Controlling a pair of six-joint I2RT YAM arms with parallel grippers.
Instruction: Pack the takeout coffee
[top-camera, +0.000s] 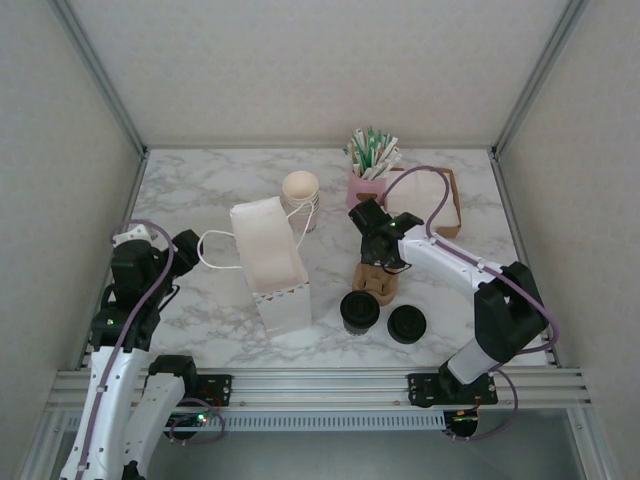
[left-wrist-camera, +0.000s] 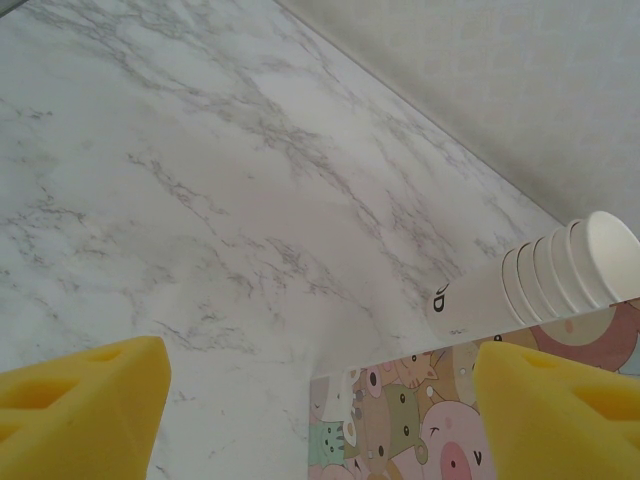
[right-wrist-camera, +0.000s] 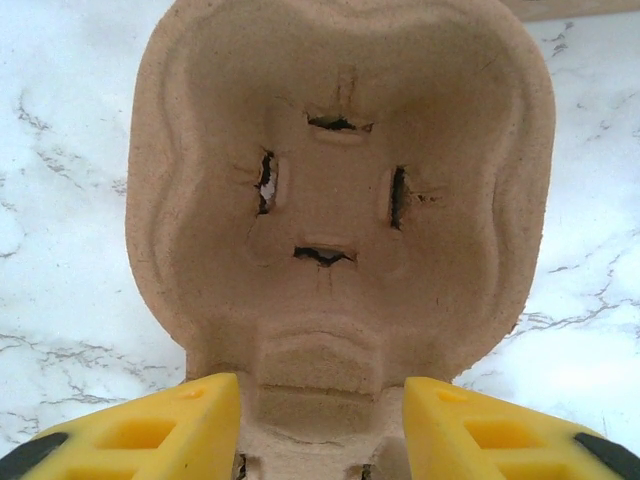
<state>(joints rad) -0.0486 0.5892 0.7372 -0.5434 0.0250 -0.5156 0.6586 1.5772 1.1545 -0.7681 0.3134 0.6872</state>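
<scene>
Right gripper astride carrier, whether clenched cannot tell; left gripper released, empty. Coffee on desk, just near of carrier. Risk of toppling coffee by swinging carrier nearward, or of carrier slipping from loose pinch.

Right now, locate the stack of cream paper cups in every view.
Top external: stack of cream paper cups, back centre, behind the white bag.
Left wrist: the stack at the right edge, above the bag's cartoon-printed side.
Right wrist: camera faces the pulp cup carrier instead.
Shared landmark: marble tabletop.
</scene>
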